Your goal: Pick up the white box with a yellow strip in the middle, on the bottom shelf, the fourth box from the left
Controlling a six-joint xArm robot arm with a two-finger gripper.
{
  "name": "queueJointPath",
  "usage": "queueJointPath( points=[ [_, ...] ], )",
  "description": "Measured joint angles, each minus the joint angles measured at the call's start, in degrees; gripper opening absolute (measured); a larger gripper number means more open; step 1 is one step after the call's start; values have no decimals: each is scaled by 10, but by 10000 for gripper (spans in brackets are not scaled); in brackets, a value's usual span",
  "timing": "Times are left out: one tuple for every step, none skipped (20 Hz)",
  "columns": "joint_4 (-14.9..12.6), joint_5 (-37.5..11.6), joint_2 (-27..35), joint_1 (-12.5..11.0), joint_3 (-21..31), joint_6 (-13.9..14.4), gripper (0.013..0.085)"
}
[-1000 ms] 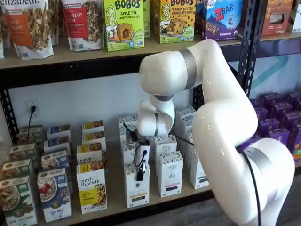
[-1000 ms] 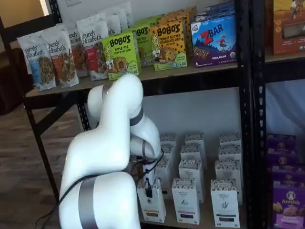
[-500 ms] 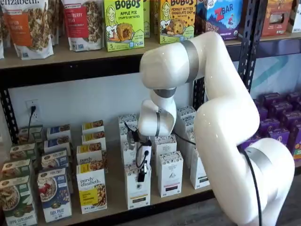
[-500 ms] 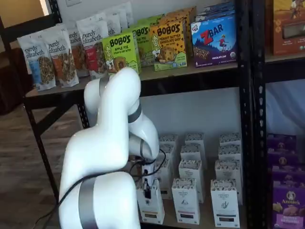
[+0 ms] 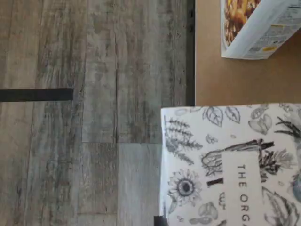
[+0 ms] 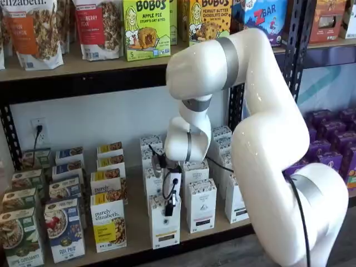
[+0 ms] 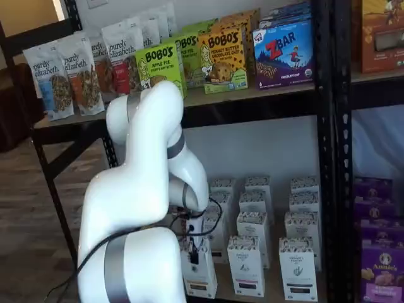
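Observation:
The white box (image 6: 164, 229) stands at the front of the bottom shelf (image 6: 136, 219), in both shelf views (image 7: 201, 278). Its leaf-and-flower patterned top fills a corner of the wrist view (image 5: 225, 160) and reaches out past the shelf's black front rail (image 5: 190, 47) over the floor. My gripper (image 6: 168, 209) comes down from above with its black fingers closed on the top of this box, one finger lying down its front face. It also shows in a shelf view (image 7: 195, 255). The arm hides the boxes behind it.
A yellow-labelled purely elizabeth box (image 6: 108, 228) stands left of the white box. Like white cartons with a black band (image 6: 201, 206) stand to its right. Purple boxes (image 6: 328, 150) fill the neighbouring rack. Wood-grain floor (image 5: 94, 117) lies beyond the rail.
The arm's upper joint has risen. The gripper and the white box have shifted together a little toward the shelf's front edge.

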Motion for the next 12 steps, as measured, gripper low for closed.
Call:
queueJointPath(
  points=[
    [4, -2, -4, 1, 7, -3, 490],
    [8, -4, -8, 2, 12, -6, 490],
    [12, -6, -12, 3, 18, -9, 490],
    [14, -8, -15, 3, 24, -11, 490],
    [15, -11, -19, 4, 29, -12, 490],
    [16, -14, -24, 5, 37, -13, 490],
    [18, -16, -27, 6, 43, -14, 490],
    [23, -18, -32, 7, 50, -18, 490],
    [26, -20, -35, 8, 55, -20, 490],
    [29, -22, -39, 8, 61, -23, 490],
    [32, -23, -42, 9, 65, -25, 490],
    [35, -25, -45, 10, 71, -28, 490]
  ],
)
